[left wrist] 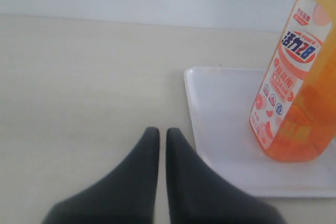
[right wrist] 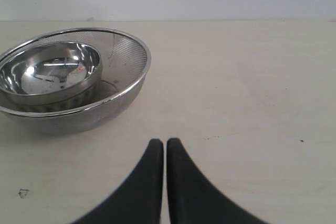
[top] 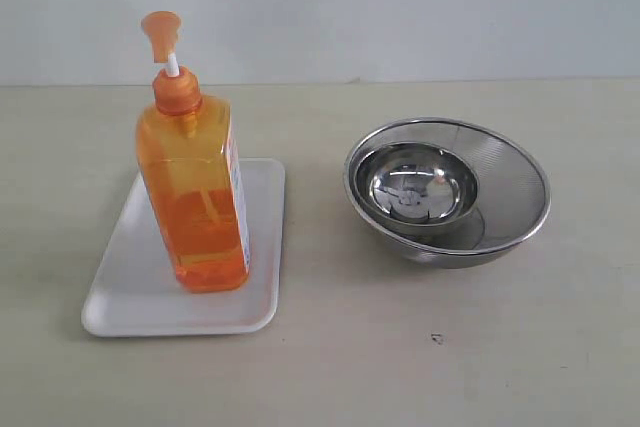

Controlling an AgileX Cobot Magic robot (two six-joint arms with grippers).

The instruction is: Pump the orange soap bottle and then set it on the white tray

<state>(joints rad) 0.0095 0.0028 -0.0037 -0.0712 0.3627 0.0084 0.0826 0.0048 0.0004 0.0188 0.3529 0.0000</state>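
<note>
Near the black left gripper, closed on nothing, the tall translucent orange soap bottle, labelled "活力28", stands upright on the flat white tray, while the right gripper, likewise closed and empty, faces nested steel bowls.

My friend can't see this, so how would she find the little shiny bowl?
On the pale table, look right of the white tray where the orange soap bottle stands. A wide steel mesh basin sits there, and the little bowl rests inside it. It is smaller and mirror-smooth, while the basin's wall is fine mesh.
</note>
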